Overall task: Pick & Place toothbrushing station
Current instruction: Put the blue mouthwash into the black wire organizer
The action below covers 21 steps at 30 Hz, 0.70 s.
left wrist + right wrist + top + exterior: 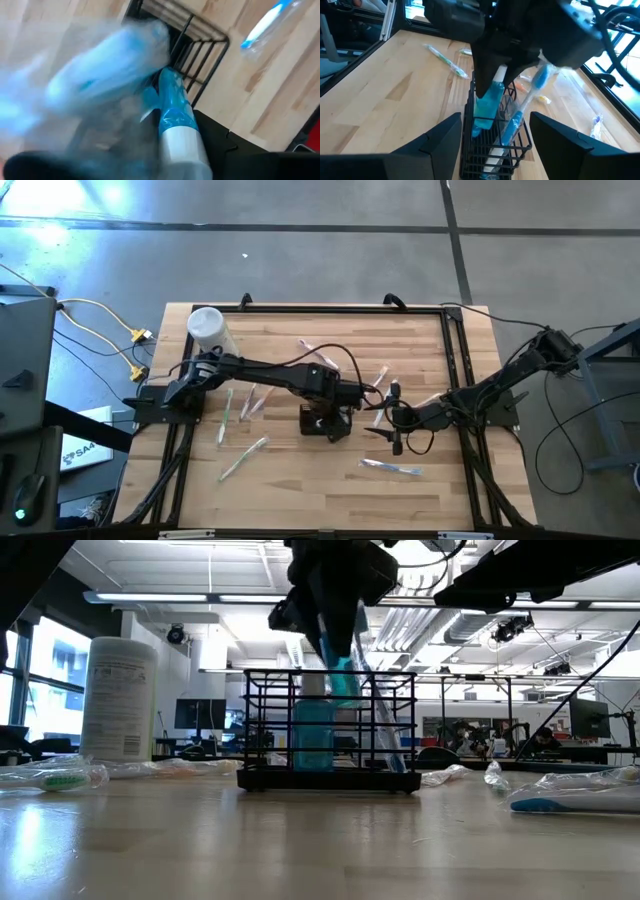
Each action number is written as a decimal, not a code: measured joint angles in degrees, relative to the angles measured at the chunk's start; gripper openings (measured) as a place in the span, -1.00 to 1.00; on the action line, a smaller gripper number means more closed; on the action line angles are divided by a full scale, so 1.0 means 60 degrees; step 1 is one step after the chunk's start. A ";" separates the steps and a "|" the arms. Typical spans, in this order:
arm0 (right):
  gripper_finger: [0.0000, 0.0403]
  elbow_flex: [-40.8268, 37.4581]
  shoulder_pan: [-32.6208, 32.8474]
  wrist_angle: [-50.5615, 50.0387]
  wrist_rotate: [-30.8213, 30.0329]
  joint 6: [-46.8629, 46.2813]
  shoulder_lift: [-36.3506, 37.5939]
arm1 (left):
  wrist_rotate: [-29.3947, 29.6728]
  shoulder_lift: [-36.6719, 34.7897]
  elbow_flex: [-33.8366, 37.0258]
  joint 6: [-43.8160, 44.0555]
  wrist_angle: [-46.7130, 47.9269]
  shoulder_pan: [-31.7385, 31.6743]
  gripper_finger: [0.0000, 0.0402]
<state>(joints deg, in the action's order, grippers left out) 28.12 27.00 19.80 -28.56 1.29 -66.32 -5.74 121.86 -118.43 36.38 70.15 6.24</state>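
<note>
Toothbrushing station, a black wire holder, sits upright mid-table, slightly toward the front edge, bare wood all round its base. In low view the station stands flat on the wooden table with a blue-and-white tube standing inside it.

Left gripper is right above the station, arm stretched across from the table's left side. Jaws narrow, closed on the blue-and-white tube that reaches down into the holder next to a wrapped blue toothbrush; whether its tip touches the bottom, can't tell. Left wrist view is mostly blur: wrapped brush close up, tube and wire rim beyond.

Right gripper hovers just right of the station, jaws wide, holding nothing, its fingers either side of the holder's near end but apart from it.

White cylindrical container at back-left corner, well apart. Loose wrapped toothbrushes scattered: green ones left of the station, one blue front right, more behind the station. Front strip of the table is open. Black rails run along the table's left, right and back edges
</note>
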 joint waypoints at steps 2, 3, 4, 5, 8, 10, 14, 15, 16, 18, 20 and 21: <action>0.13 0.0000 0.0001 -0.0002 0.0000 -0.0001 0.0000 | -0.0010 0.0042 -0.0001 0.0003 0.0067 -0.0052 -0.57; 0.13 0.0000 0.0000 0.0002 0.0000 -0.0002 0.0000 | -0.0020 0.0062 0.0013 0.0003 0.0097 -0.0048 -0.57; 0.13 0.0000 0.0000 0.0001 0.0000 0.0000 0.0000 | -0.0041 0.0072 0.0018 -0.0002 0.0073 -0.0054 -0.57; 0.13 0.0000 0.0000 -0.0002 0.0000 0.0002 0.0000 | -0.0040 0.0073 0.0018 -0.0020 0.0049 -0.0061 -0.57; 0.13 0.0000 0.0000 -0.0002 0.0000 -0.0001 0.0000 | -0.0047 0.0063 0.0018 -0.0026 0.0054 -0.0107 -0.57; 0.13 0.0000 0.0000 -0.0002 0.0000 0.0000 0.0000 | -0.0037 0.0062 0.0018 -0.0049 0.0049 -0.0128 -0.57; 0.13 0.0000 0.0000 -0.0002 0.0000 0.0002 0.0000 | -0.0055 0.0062 0.0018 -0.0101 0.0052 -0.0168 -0.57; 0.13 0.0000 0.0000 -0.0002 0.0000 0.0001 0.0000 | -0.0053 0.0062 0.0018 -0.0157 0.0043 -0.0171 -0.57; 0.13 0.0000 0.0003 -0.0002 0.0000 -0.0002 0.0000 | -0.0055 0.0062 0.0018 -0.0273 0.0029 -0.0173 -0.57; 0.13 0.0000 0.0000 -0.0002 0.0000 -0.0001 0.0000 | -0.0051 0.0061 0.0018 -0.0499 0.0019 -0.0174 -0.57; 0.13 0.0000 0.0002 -0.0002 0.0000 -0.0002 0.0000 | -0.0051 0.0061 0.0018 -0.0618 0.0024 -0.0171 -0.57; 0.13 0.0000 0.0000 -0.0002 0.0000 -0.0001 0.0000 | -0.0051 0.0058 0.0018 -0.0699 0.0025 -0.0171 -0.57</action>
<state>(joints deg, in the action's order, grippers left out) 28.12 27.00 19.79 -28.56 1.28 -66.32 -6.04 122.21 -118.32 32.19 70.30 5.21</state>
